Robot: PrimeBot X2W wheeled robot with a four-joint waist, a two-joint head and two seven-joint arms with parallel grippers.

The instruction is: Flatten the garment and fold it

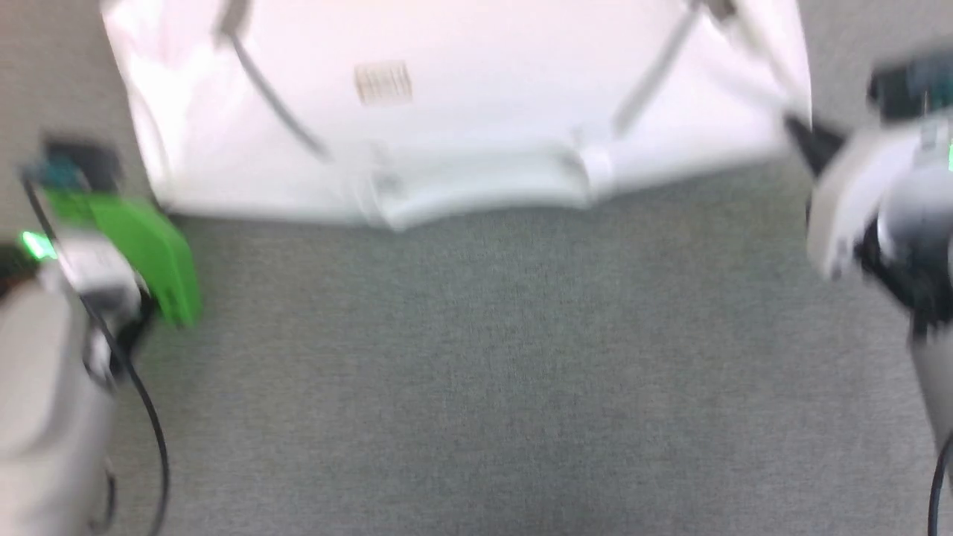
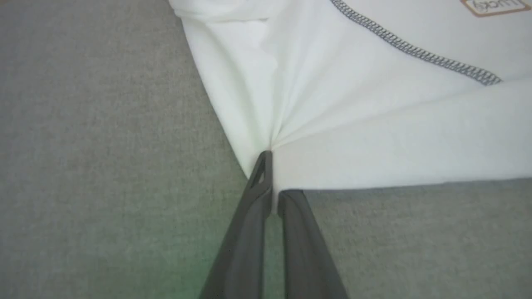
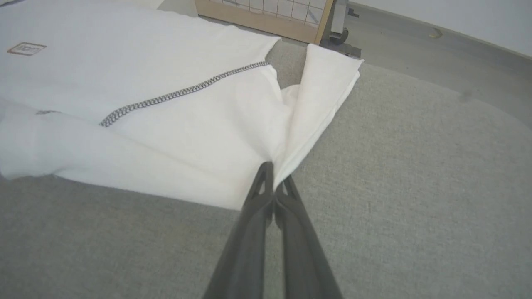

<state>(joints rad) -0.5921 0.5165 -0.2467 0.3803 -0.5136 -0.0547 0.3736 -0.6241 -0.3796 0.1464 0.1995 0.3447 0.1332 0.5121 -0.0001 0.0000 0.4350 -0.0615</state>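
The white T-shirt (image 1: 476,112) lies spread on the grey surface, blurred in the head view. Its ribbed collar (image 1: 476,190) is at the near edge and its brown-outlined patch (image 1: 383,82) further back. The left gripper (image 2: 272,174) is shut on the shirt's (image 2: 353,104) near corner, with cloth creases fanning out from the fingertips. A grey zigzag seam (image 2: 415,52) runs nearby. The right gripper (image 3: 272,178) is shut on the shirt's (image 3: 166,116) other corner, beside a folded sleeve (image 3: 328,87). In the head view the right gripper (image 1: 800,134) meets the shirt's right edge.
Grey felt-like surface (image 1: 476,372) stretches in front of the shirt. The left arm's green wrist housing (image 1: 145,253) and a black cable (image 1: 149,417) are at the left. A wooden-framed grid panel (image 3: 266,12) and a caster wheel (image 3: 338,35) stand beyond the surface's far edge.
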